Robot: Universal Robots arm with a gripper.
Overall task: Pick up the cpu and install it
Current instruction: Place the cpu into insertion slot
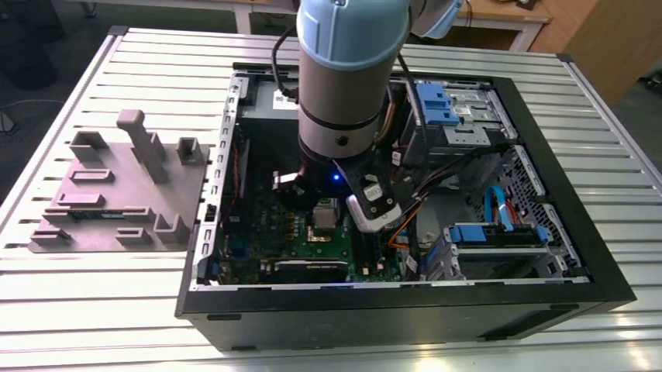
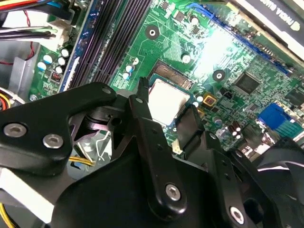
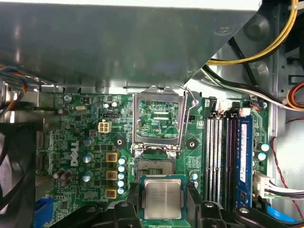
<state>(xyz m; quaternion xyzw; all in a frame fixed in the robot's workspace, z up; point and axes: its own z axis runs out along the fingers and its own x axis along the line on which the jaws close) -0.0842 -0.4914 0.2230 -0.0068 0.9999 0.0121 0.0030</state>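
A ribbed aluminium tabletop point(image 1: 62, 310) stands over dark floor point(image 1: 12, 167), with pale wooden desks point(image 1: 497, 14) behind

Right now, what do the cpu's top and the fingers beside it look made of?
The cpu: top looks like satin silver-grey metal, glaring bright in the second wrist view; its rim is green board. The fingers: matte black, perhaps plastic or coated metal; the look leaves that open.

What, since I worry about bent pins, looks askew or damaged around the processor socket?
Nothing stands out. The cpu sits square in the pincer, close to the open socket, whose hinged cover is raised. The socket's pins are too small to judge.
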